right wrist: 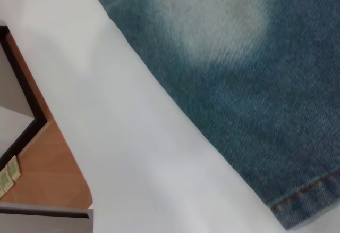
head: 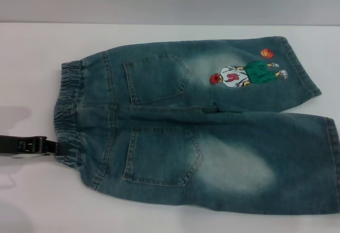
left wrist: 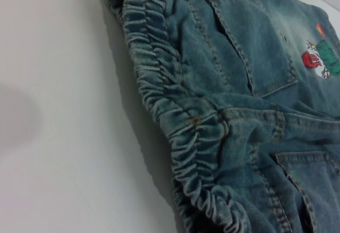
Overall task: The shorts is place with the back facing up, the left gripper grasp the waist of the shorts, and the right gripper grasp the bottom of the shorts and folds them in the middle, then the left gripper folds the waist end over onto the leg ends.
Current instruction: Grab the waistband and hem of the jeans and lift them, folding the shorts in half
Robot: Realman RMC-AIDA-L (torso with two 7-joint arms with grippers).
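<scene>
At waist edge, left gripper

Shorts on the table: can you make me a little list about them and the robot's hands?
shorts: faded blue-green denim shorts, flat, back pockets up
waist: ruffled elastic band, on robot's left
leg ends: stitched hems, on robot's right
picture: basketball-player cartoon on far leg
left gripper: black claw at waist edge
right gripper: not seen
surface: white table

The shorts on the desk are seen from above by the head view. The waist is viewed closely by the left wrist, a hem corner by the right.
</scene>
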